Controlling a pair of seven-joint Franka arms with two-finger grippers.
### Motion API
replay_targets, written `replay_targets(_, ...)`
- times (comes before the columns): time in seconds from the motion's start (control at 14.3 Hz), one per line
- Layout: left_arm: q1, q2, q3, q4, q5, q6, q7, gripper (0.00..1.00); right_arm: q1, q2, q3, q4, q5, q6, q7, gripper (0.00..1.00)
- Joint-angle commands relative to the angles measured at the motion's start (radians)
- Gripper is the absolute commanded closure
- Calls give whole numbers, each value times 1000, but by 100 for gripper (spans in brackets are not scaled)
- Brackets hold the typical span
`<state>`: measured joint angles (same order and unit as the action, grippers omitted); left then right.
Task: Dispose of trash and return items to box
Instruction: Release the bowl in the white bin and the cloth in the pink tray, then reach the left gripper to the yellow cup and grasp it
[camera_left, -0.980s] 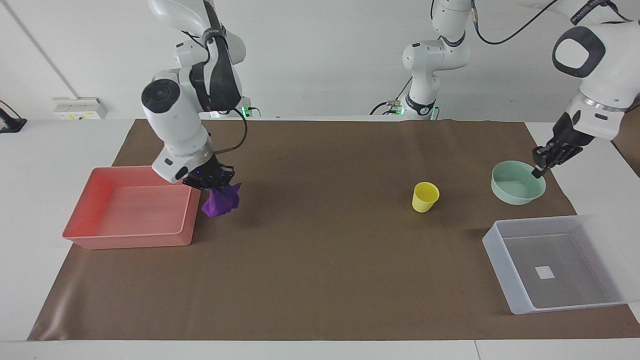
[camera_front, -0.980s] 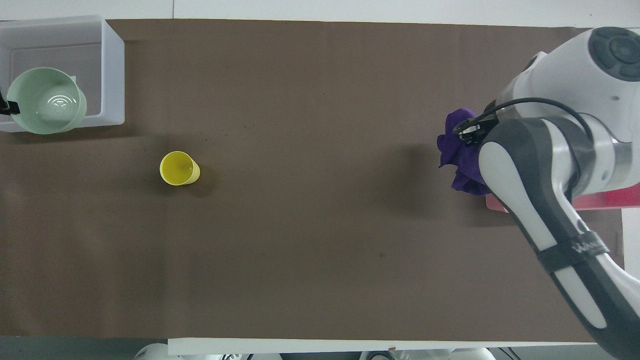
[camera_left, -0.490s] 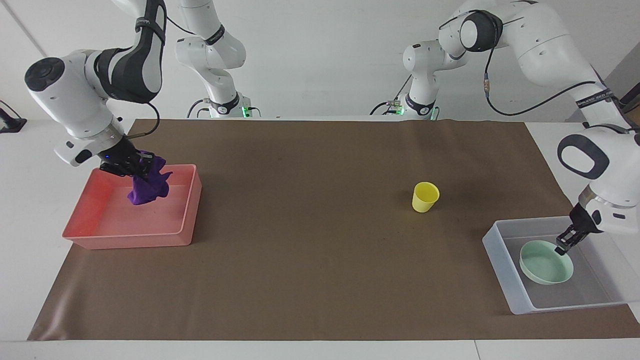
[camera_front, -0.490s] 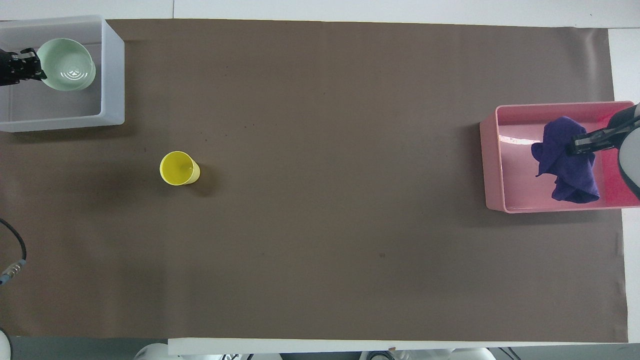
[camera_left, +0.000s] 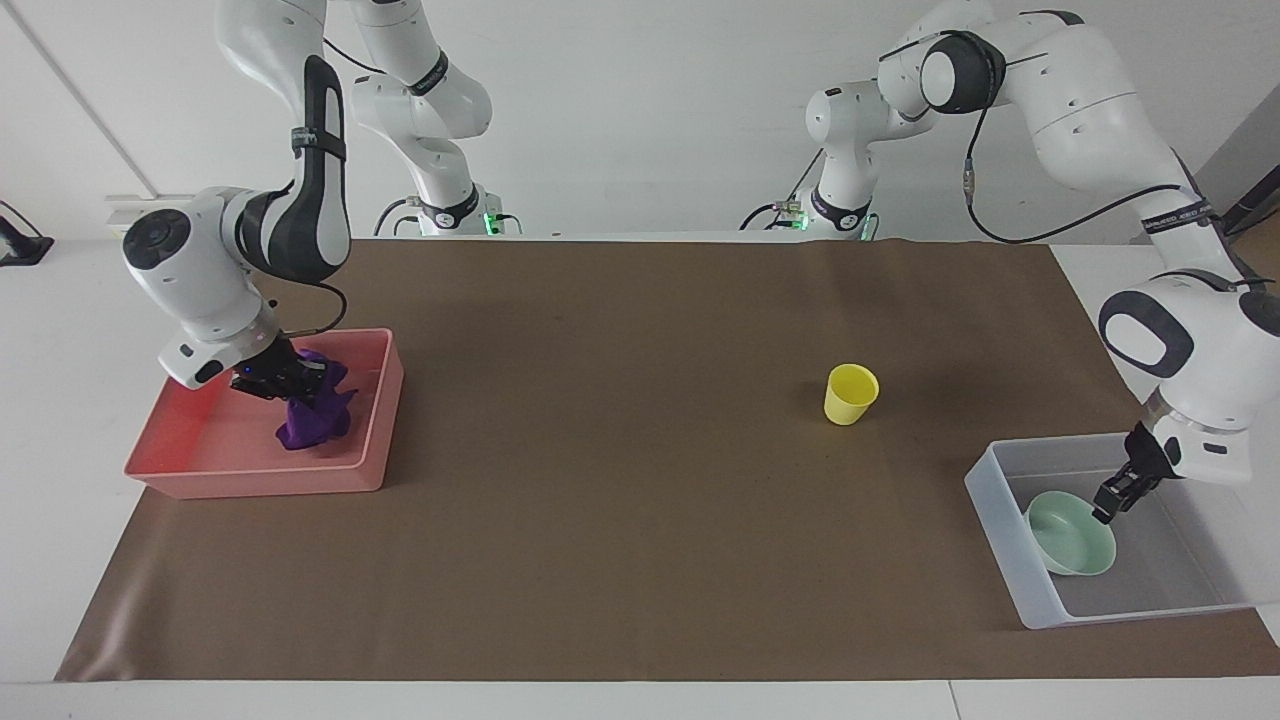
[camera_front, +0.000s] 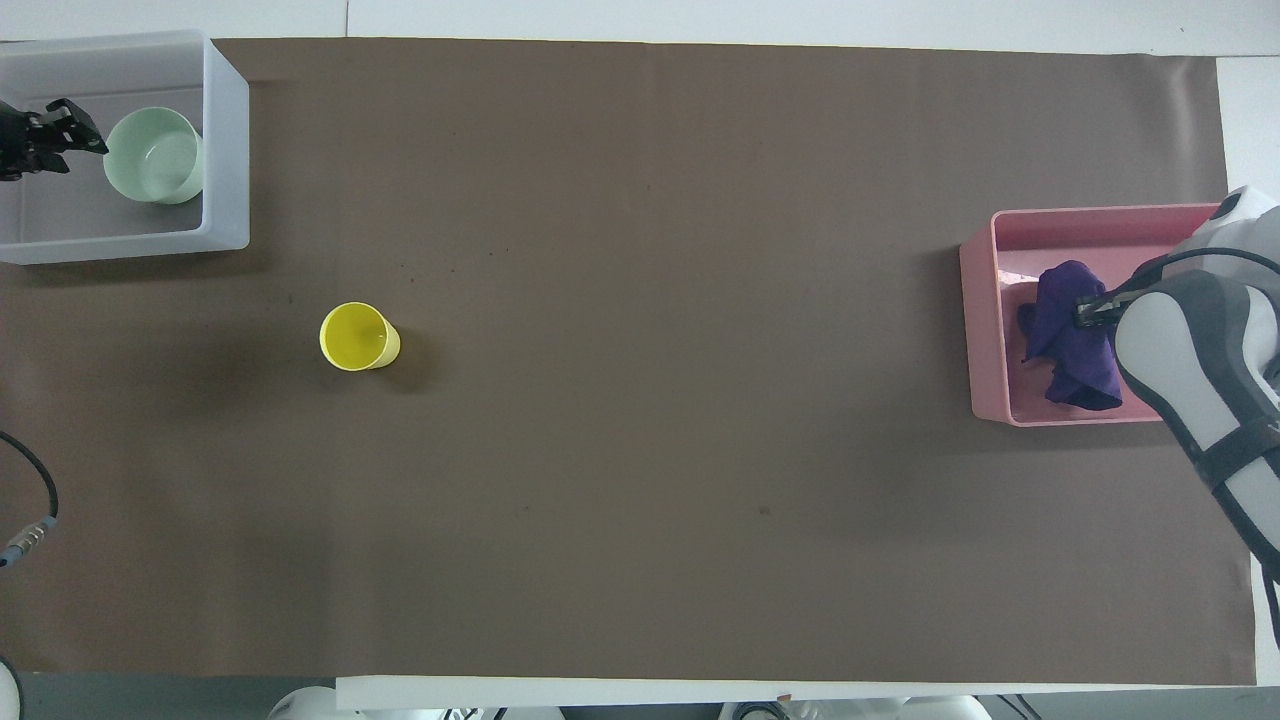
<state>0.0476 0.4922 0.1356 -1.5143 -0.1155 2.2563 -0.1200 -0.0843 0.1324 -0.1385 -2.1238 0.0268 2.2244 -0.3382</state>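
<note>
The right end effector (camera_left: 288, 383) is inside the pink-red rectangular plastic tray (camera_left: 190, 470) at the right arm's end of the worktop (camera_left: 640, 520), its fingers closed on the top of the deep purple wad of soft cloth (camera_left: 312, 418), whose lower folds reach the tray floor. At the left arm's end, the left end effector (camera_left: 1110, 503) is in the translucent whitish rectangular plastic bin (camera_left: 1010, 540), at the rim of the pale mint-green round bowl (camera_left: 1072, 538), which sits tilted in the bin; those fingers are parted, not clamped on the rim. The small yellow plastic cup (camera_left: 851, 394) stands upright on the brown mat (camera_left: 640, 560), nearer to the robots than the bin and apart from it.
</note>
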Motion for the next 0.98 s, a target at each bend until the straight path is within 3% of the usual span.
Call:
replay_targets(0.0,-64,-151,15,-27,25,-194,-30,0,-12,-22,11,-13,-7,0,-7,74)
replay_targets(0.14,-153,-196,15,-33,25,-367,-149,0,-14,-22,11,-4,-5,-9,-18,12)
replay_targets(0.21,-226,-211,16,-47,30,-442,-206,0,-14,-30,11,-1,-5,-18,-18,3)
replay_targets(0.28,-280,-236,16,-88,30,-505,-214,0,-12,-37,11,24,-7,-64,-18,1)
replay_targets(0.42,-368,-348,12,-315,30,-495,-208,0,-6,-40,13,112,8,-196,-12,1)
replay_targets(0.7,-452,-460,10,-585,30,-275,-219,0,41,-46,22,231,15,-328,47,1)
replay_targets(0.77,-453,-480,10,-657,30,-211,-217,5,43,-46,34,267,15,-372,71,1)
replay_targets(0.91,-450,-485,13,-797,30,-10,-208,100,41,-43,71,344,15,-461,108,1)
